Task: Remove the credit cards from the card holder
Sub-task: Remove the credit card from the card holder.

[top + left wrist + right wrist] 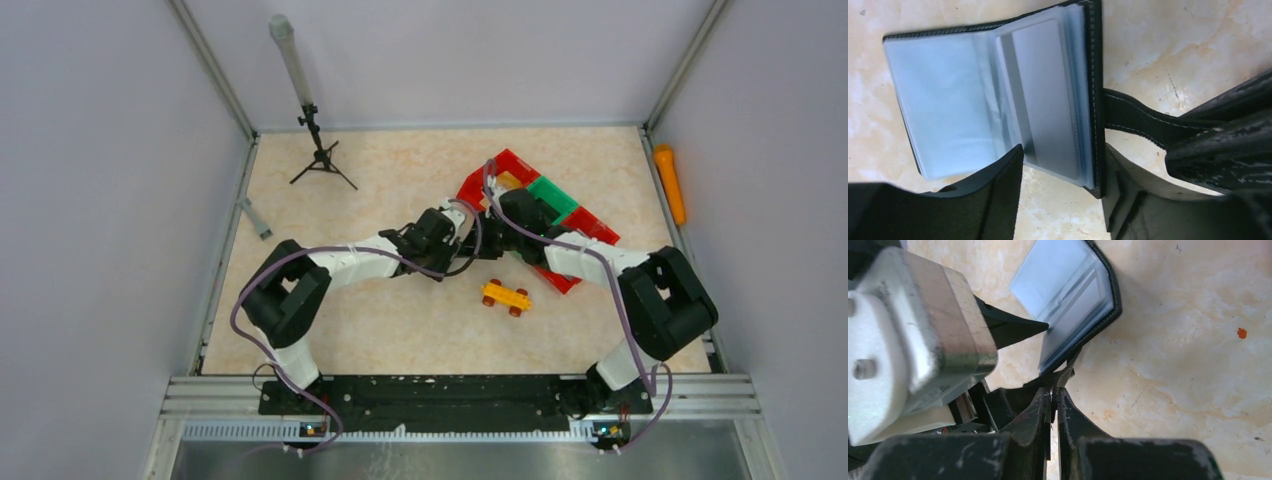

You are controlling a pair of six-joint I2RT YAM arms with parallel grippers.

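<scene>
Now we have the holder lying open just ahead of both grippers, the right gripper pinched shut on its strap to anchor it. Our left gripper stands fairly wide astride the sleeves, holding nothing. Next, we judge, it must close on the holder between its fingers and hold it while the right gripper lets go of the strap.

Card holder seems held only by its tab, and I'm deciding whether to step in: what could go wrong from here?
1. The right pincer is shut on only the thin strap, so the card holder might swivel or slip free when the left pincer closes on it.
2. The open left pincer straddles the stacked clear sleeves, so it may pinch only the sleeves and hold the holder poorly once the strap is let go.
</scene>
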